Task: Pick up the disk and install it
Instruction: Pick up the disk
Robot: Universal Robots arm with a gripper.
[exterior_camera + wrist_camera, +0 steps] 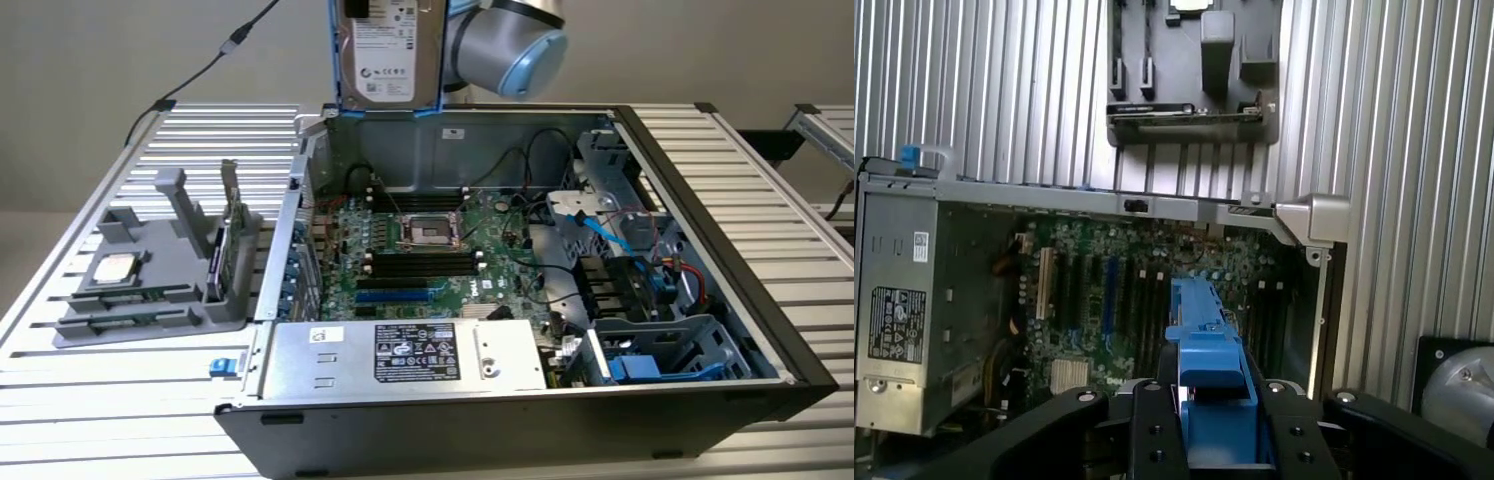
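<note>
Held the disk (387, 50) upright over the open computer case (454, 150), clenched the gripper (1214, 405) on its blue carrier (1206, 335), high above the motherboard (414, 262).

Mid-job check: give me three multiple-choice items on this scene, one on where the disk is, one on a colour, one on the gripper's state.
1. Where is the disk?
A) in the air above the open computer case
B) on the grey fixture
C) inside the drive cage

2. What colour is its carrier frame?
A) red
B) blue
C) yellow

3. What is the gripper doing?
A) open and empty
B) pressing the motherboard
C) shut on the disk

Answers: 1 A, the disk hangs clear over the case; 2 B, blue plastic edges the drive; 3 C, the fingers clamp the carrier on both sides.
</note>
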